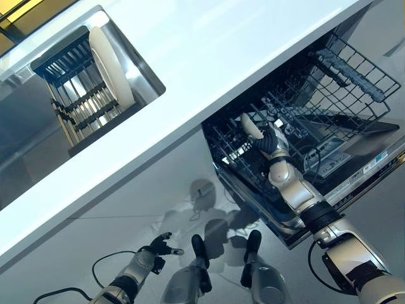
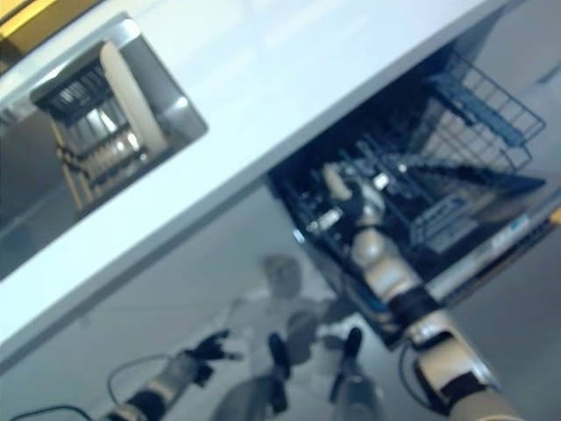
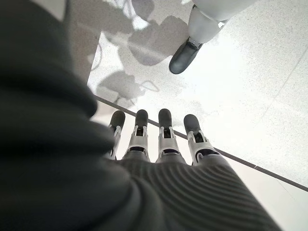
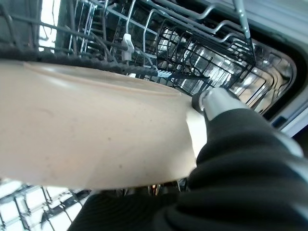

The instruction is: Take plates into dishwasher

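Now two plates: right hand (image 1: pixel 271 143) fingers pinching one plate (image 4: pixel 91 139), another in the sink rack (image 1: pixel 76 88).

Matt cream plate (image 4: pixel 96 139), dark wire rack (image 1: pixel 329 95), glossy white counter (image 1: pixel 209 57)
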Tool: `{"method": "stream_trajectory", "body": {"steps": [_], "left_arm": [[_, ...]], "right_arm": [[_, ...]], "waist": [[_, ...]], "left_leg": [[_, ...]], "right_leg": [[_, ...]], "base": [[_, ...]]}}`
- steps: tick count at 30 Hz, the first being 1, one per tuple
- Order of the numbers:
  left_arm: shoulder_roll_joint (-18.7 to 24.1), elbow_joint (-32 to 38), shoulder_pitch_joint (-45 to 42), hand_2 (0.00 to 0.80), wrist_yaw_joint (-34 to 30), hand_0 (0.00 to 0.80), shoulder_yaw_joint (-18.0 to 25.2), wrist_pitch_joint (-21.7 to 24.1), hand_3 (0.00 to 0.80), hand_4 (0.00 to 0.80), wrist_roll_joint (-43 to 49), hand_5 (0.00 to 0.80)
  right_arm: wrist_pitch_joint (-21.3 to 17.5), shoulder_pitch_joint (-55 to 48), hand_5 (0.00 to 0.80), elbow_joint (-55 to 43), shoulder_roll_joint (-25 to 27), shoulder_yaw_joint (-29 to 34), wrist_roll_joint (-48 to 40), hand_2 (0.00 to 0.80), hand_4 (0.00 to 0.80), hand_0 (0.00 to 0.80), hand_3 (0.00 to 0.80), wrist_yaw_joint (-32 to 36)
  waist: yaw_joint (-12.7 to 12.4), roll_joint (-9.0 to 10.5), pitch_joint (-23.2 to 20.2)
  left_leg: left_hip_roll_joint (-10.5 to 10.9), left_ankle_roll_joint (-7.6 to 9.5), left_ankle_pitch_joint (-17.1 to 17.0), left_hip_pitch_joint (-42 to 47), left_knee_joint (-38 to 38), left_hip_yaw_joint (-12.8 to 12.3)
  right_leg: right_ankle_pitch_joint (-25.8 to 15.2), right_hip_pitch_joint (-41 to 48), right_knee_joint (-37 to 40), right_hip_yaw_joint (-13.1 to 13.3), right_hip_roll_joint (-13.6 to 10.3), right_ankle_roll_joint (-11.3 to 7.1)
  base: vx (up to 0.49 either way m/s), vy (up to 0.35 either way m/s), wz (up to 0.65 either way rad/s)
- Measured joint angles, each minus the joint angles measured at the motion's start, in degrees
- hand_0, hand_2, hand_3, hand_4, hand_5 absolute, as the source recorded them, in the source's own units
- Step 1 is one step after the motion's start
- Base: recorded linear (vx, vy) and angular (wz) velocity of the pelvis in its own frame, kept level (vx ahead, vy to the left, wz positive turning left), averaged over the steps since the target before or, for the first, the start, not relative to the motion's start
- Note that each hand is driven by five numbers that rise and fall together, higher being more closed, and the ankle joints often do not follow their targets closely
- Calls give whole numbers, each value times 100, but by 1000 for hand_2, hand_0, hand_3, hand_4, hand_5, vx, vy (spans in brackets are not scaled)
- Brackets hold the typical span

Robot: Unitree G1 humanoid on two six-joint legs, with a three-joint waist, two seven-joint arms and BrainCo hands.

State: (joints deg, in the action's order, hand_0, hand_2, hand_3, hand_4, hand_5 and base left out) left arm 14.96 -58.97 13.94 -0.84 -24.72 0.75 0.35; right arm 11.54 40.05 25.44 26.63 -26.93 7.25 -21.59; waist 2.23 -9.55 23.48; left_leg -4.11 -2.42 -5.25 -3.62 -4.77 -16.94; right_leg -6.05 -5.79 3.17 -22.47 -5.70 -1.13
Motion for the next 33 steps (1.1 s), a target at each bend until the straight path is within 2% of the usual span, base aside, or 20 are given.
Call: {"method": "stream_trajectory", "body": {"steps": [13,33], "left_arm": [[-34,-4,6,0,12,0,0,-23,0,0,0,0],[-38,-24,21,0,35,0,-2,-40,0,0,0,0]], "right_arm": [[5,16,800,94,-4,-3,-125,800,800,800,800,29],[118,67,800,411,-2,-77,-87,800,800,800,800,500]], "waist": [[5,1,-4],[2,52,-112]], "left_leg": [[11,21,-40,8,2,8],[15,41,-104,1,1,54]], "right_leg": [[1,-20,-85,-3,-28,1],[-3,-41,-171,-18,-49,8]], "base": [[0,0,0],[0,0,0]]}}
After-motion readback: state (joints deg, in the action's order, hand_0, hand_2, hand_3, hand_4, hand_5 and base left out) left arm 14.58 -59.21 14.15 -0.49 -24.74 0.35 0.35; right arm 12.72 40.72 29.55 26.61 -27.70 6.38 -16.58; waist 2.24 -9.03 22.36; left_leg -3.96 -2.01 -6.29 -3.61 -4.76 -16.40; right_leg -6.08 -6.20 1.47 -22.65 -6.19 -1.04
